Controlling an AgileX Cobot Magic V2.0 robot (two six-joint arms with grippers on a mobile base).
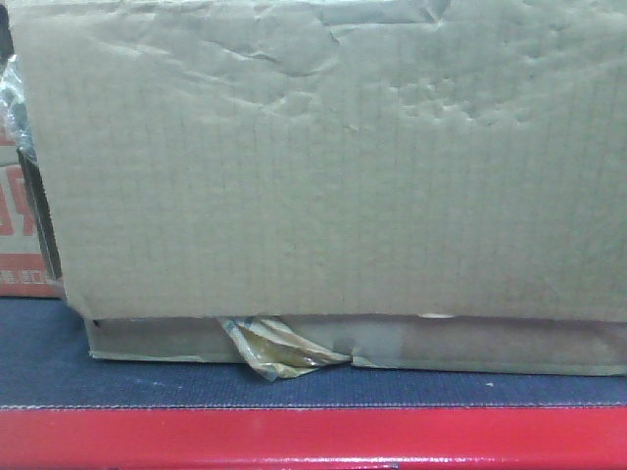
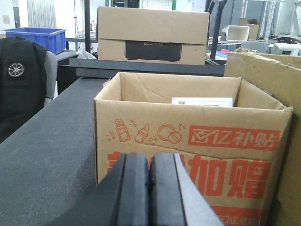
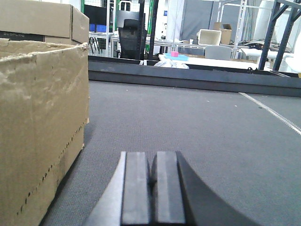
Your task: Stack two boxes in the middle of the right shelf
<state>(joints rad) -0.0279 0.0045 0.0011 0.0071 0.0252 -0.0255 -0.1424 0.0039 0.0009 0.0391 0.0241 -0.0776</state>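
A large plain brown box (image 1: pixel 323 166) with a wrinkled face fills the front view, and yellowish tape (image 1: pixel 274 348) peels off at its bottom edge. In the right wrist view this box (image 3: pixel 37 117) stands just left of my right gripper (image 3: pixel 153 162), which is shut on nothing and held low over the grey felt. My left gripper (image 2: pixel 150 162) is also shut and empty, close in front of an open-topped box with red print (image 2: pixel 188 155). The plain box's edge (image 2: pixel 263 80) shows beside it on the right. The shelf is out of view.
Both boxes rest on a dark felt platform (image 1: pixel 196 387) with a red front edge (image 1: pixel 313 436). A raised dark rim (image 3: pixel 188 75) bounds the far side. Beyond it are another carton with a black label (image 2: pixel 153 35), a blue bin (image 2: pixel 37 37) and a black chair (image 2: pixel 21 80).
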